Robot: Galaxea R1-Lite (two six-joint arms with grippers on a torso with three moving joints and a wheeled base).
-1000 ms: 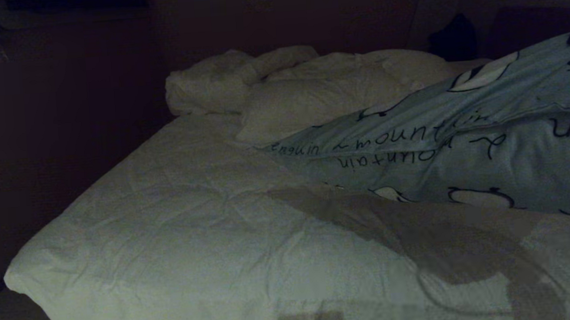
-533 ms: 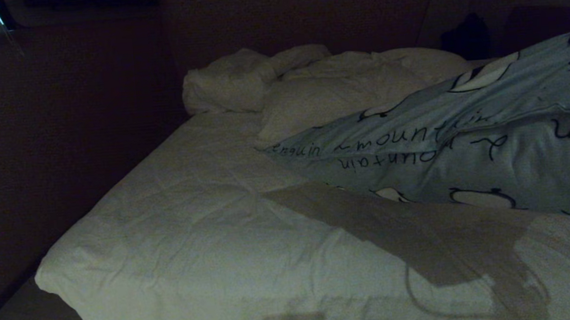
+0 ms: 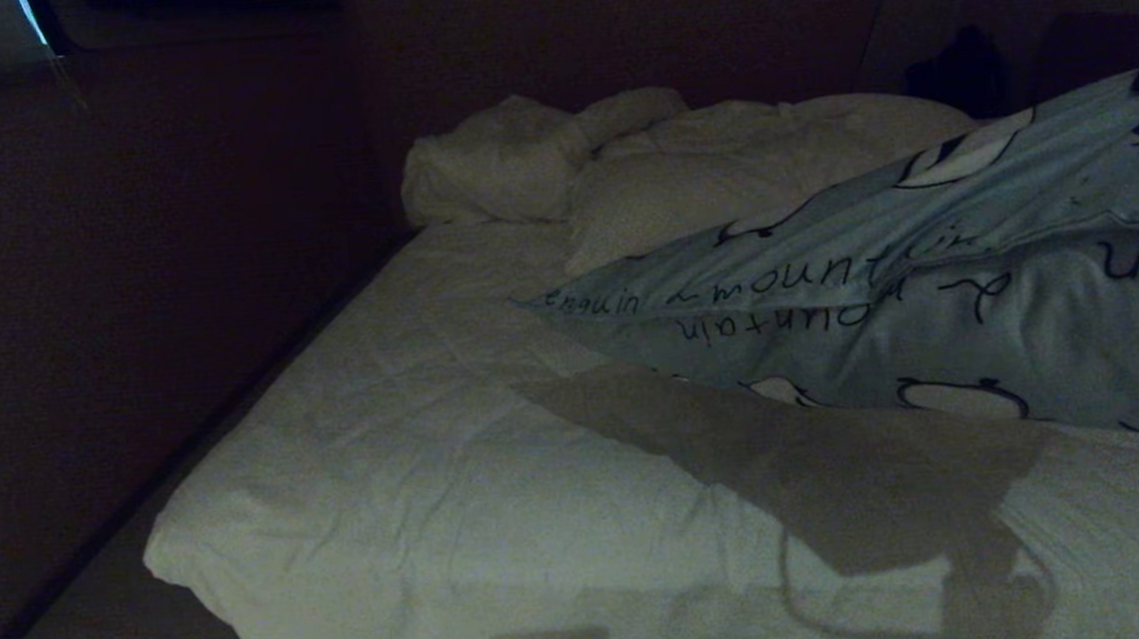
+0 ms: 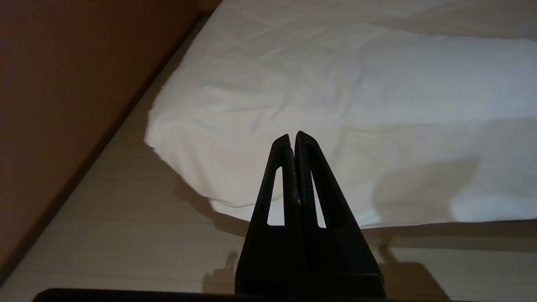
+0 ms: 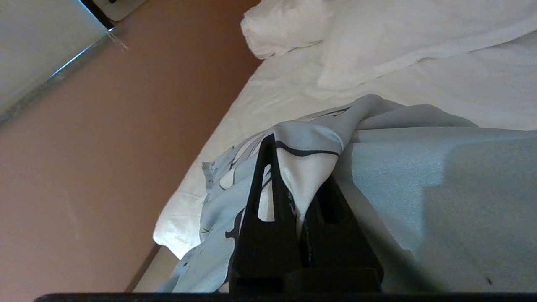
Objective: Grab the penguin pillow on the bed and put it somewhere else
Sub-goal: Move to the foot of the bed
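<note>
The penguin pillow [image 3: 931,334] is light blue-grey with black cursive lettering. It hangs lifted over the right part of the bed [image 3: 388,452] and casts a shadow on the white duvet. My right gripper [image 5: 298,167] is shut on a bunched fold of the penguin pillow [image 5: 419,176], and the fabric drapes over one finger. My left gripper [image 4: 292,136] is shut with nothing in it. It sits low by the bed's [image 4: 335,84] near corner, above the floor.
Rumpled white pillows [image 3: 518,158] lie at the head of the bed, before a dark headboard [image 3: 1011,38]. A dark wall [image 3: 126,290] runs along the bed's left side. A narrow strip of pale floor [image 4: 105,235] lies between the wall and the bed.
The whole head picture has slid right, so the camera has moved. The penguin pillow keeps its place in the picture, carried along in the right gripper. Both grippers stay shut.
</note>
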